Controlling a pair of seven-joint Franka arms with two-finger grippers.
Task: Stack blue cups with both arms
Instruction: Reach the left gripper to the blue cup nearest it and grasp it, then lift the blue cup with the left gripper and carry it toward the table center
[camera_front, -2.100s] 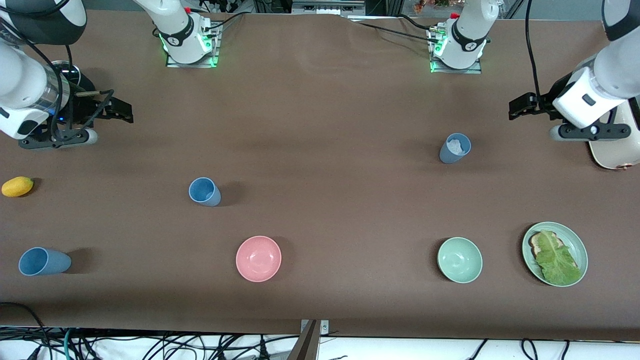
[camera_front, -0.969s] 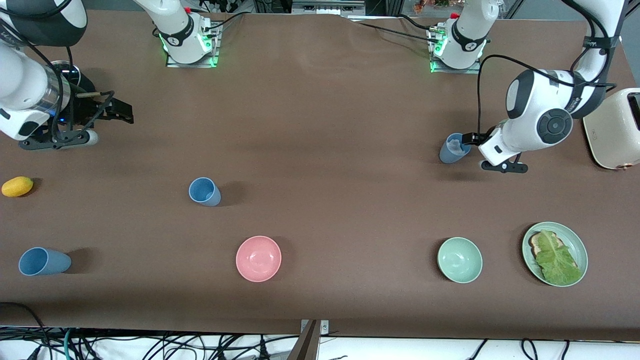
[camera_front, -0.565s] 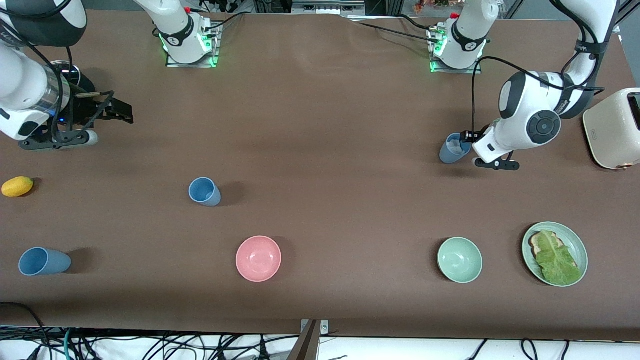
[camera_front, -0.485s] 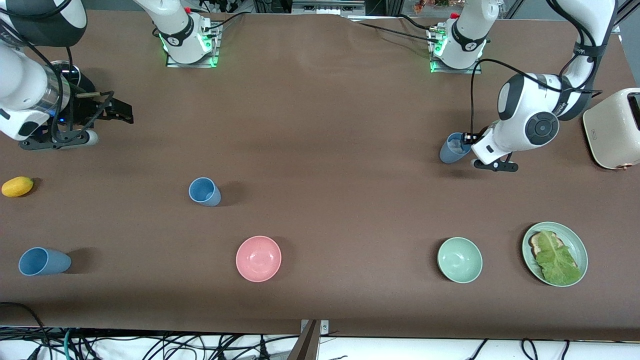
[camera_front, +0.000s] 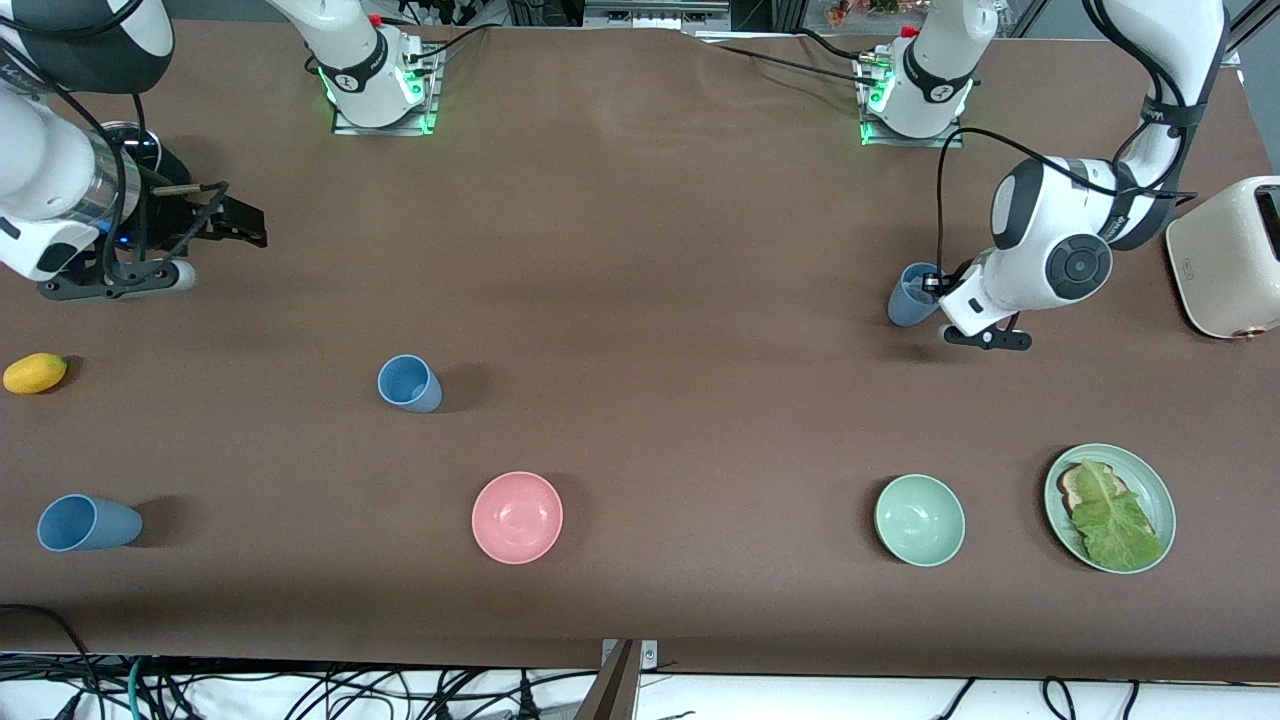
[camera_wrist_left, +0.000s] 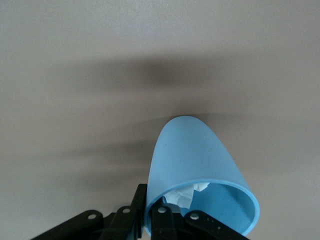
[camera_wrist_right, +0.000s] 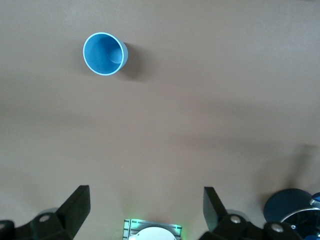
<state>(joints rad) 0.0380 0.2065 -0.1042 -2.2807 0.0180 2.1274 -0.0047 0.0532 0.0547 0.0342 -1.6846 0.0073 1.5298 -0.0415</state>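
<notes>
At the rim of the cup with tissue (camera_front: 910, 296), our left gripper (camera_front: 934, 284) is pinched on the wall, one finger inside the mouth and one outside, seen clearly in the left wrist view (camera_wrist_left: 150, 220). That cup (camera_wrist_left: 197, 175) looks tilted in the hold, with a wad of white tissue (camera_wrist_left: 186, 194) sitting inside near the fingers

We take the pink bowl (camera_front: 517, 517) as our landmark. Relative to it, the held cup is well apart toward the left arm's end of the table and farther from the front camera. Second blue cup (camera_front: 408, 383) stands upright near the pink bowl, a little farther from the camera and toward the right arm's end. Third blue cup (camera_front: 85, 523) stands upright, level with the bowl, well apart toward the right arm's end

Right gripper (camera_front: 215, 222) waits with fingers spread wide, holding nothing, over the table well apart from the pink bowl toward the right arm's end; its wrist view shows an upright cup (camera_wrist_right: 104, 53) below

Handling, our judgement: cups look light, stiff, thin-walled plastic, matte so not too slippery. A rim pinch works but lets the cup swing, so we'd move slowly. Tissue could fall out or block nesting.

Nothing stacked yet; first pickup in hand
</notes>
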